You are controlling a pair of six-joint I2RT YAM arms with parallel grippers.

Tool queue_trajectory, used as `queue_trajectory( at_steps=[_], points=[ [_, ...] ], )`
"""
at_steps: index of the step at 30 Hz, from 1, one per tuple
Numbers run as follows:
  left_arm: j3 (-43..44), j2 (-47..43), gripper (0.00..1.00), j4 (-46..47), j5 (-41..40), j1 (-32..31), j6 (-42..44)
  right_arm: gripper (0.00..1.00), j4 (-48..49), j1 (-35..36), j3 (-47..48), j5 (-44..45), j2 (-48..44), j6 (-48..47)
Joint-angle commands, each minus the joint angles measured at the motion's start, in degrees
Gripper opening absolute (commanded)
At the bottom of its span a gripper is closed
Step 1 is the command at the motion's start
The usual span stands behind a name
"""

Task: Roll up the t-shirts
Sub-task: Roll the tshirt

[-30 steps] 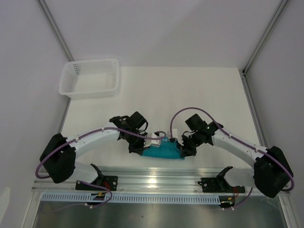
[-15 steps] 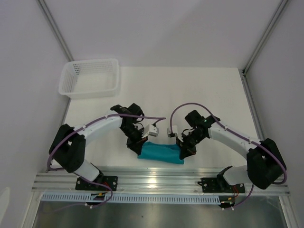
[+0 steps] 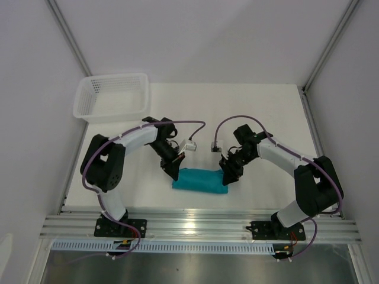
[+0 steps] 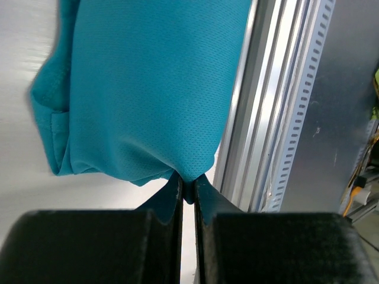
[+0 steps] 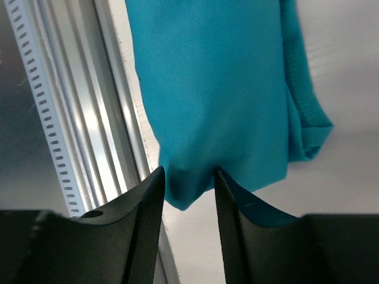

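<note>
T-shirt (image 3: pixel 200 180) rolled, left gripper (image 4: pixel 188 189) pinching.

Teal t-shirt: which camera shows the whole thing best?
Top external: the whole t-shirt shows as one bundle. Left wrist shows only one end, pinched in the left gripper; right wrist only the other, between the parted fingers of the right gripper.

text: none legible | numbers: none legible | signs: none | t-shirt (image 3: pixel 199 180): no readable label or brand
</note>
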Motion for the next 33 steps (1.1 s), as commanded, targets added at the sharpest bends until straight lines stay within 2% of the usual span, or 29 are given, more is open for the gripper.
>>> queue_trajectory(
  at_steps=[1, 3, 5, 6, 13, 16, 18, 22, 28, 31, 32, 33],
  points=[
    [4.6, 3.0, 0.04, -2.5, 4.5, 2.6, 2.2, 0.43, 1.3, -1.3, 2.4, 2.5, -2.0, 2.2],
    [6.3, 4.2, 0.03, -3.2, 4.4, 3.6, 2.9, 0.47, 1.0, -2.0, 3.1, 3.9, -3.0, 2.5],
    [7.1, 5.7, 0.02, -3.7, 4.6, 4.0, 3.2, 0.73, 1.3, -2.1, 4.1, 5.3, -4.7, 2.9],
    [7.3, 6.2, 0.01, -4.0, 4.5, 4.4, 3.4, 0.99, 1.6, -2.0, 4.1, 5.2, -5.2, 2.9],
    [7.8, 7.8, 0.01, -4.3, 4.8, 4.8, 1.7, 1.00, 8.9, 0.5, 2.6, 6.3, -7.5, 6.1],
    [7.7, 7.6, 0.01, -3.8, 4.8, 4.9, 1.3, 0.99, 10.2, 5.4, 1.8, 14.9, -6.4, 5.8],
    [7.6, 7.8, 0.01, -3.6, 4.5, 5.1, 0.9, 1.00, 11.6, 7.1, 0.6, 17.6, -5.3, 5.8],
    [7.6, 8.1, 0.01, -3.6, 4.4, 5.2, 0.8, 0.99, 14.5, 8.4, -0.6, 19.2, -4.4, 6.0],
    [7.5, 8.2, 0.01, -3.3, 4.6, 5.3, -0.2, 0.99, 12.8, 9.0, -0.7, 18.5, -0.5, 4.4],
    [7.3, 8.5, 0.01, -3.4, 4.4, 5.4, -0.6, 0.87, 10.9, 9.0, -0.7, 15.7, 0.7, 2.3],
    [7.2, 8.6, 0.01, -3.4, 4.4, 5.4, -0.6, 0.68, 10.7, 8.9, -0.7, 15.1, 0.7, 1.8],
    [7.2, 8.6, 0.01, -3.6, 4.4, 5.5, -0.5, 0.56, 10.5, 8.7, -0.7, 14.4, 0.7, 2.0]
  ],
)
